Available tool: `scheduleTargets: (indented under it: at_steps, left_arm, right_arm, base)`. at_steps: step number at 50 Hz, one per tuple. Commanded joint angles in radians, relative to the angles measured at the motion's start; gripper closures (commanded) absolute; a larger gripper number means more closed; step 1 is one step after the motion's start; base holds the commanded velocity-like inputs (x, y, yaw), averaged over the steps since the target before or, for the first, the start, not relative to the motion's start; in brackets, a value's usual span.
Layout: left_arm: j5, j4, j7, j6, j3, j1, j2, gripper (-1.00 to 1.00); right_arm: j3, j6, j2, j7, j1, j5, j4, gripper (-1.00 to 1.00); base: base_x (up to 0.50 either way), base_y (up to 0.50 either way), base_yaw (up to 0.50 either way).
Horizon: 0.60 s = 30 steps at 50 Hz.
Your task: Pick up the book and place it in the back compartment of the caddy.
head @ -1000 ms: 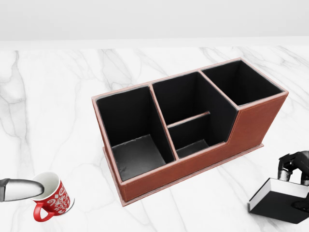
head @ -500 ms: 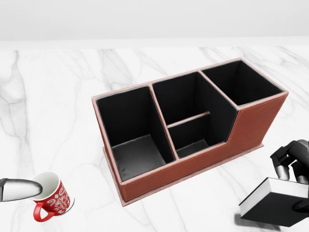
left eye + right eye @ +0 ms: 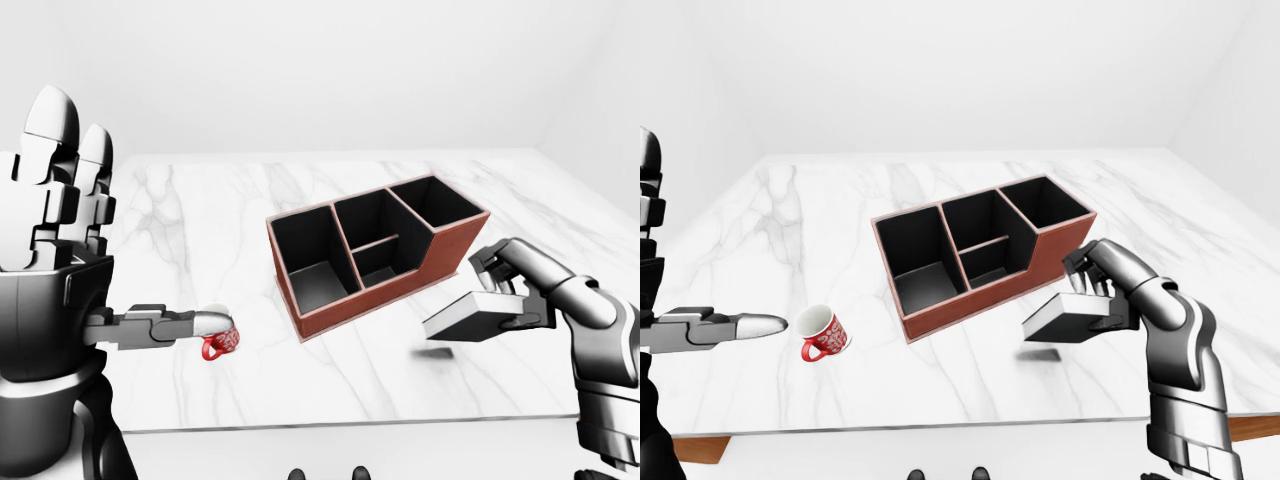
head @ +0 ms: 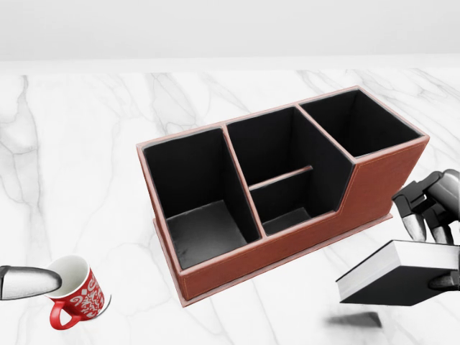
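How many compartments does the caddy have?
4 in the caddy: one large at the head view's left, two small in the middle split by a low divider, one at upper right. None seems hidden.

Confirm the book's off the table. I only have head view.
Observer: Yes. The right-eye view shows the book in the air, with its shadow lying apart on the table below.
Operator: Grip?
Observer: The right hand has fingers over the top and thumb underneath, closed round it.
Operator: Left hand?
Observer: The left hand reaches out flat and open, just short of the mug.
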Motion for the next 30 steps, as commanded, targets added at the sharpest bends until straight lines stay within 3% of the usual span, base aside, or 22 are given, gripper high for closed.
scheduleTargets:
  at_steps: [1,30]
  left_arm:
    - [0.0,-0.001,-0.001,0.0,0.001,-0.001,0.001,-0.95]
    - [-0.013,-0.01,-0.003,0.0,0.017,-0.003,0.006,-0.95]
  right_arm:
    - [-0.018,0.0,0.009,0.0,-0.021,0.034,-0.099,1.0]
    - [0.04,0.0,0.059,0.0,-0.107,0.099,-0.338,1.0]
  base:
    - [0.0,0.0,0.0]
    - [0.0,0.0,0.0]
